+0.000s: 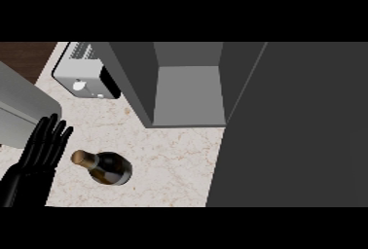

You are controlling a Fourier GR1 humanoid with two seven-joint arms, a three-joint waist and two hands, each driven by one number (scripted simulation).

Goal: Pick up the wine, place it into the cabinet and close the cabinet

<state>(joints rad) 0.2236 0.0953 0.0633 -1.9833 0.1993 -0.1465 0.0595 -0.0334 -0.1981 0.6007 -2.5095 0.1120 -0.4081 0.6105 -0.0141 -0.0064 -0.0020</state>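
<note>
Fingers (50, 129) of the left hand (39, 153) are straight and spread apart, pointing up the head view away from the robot, and they pinch nothing; the hand shows at the view's left edge with its grey forearm barely in view, and it looks to be resting. No right hand shows. Just beside that hand, to its right and apart from it, the wine bottle (108, 167) stands on the pale marble counter (173, 160), near the counter's lower edge. Seen from steeply above, its dark rounded body fills the lower right of its outline and its cork-coloured top (82, 157) sits up and to the left, so its long axis runs nearly upright, mouth up toward the head. As a judgement, the bottle is glass: stiff, fairly heavy, smooth enough to slip, and breakable if it tips. The body below the shoulder looks the safest place to wrap fingers and thumb. Further up the view the grey cabinet (188, 92) stands open, its shelf bare, with its dark door (295, 126) swung out along the right. A white toaster-like appliance (82, 73) sits at upper left.
</note>
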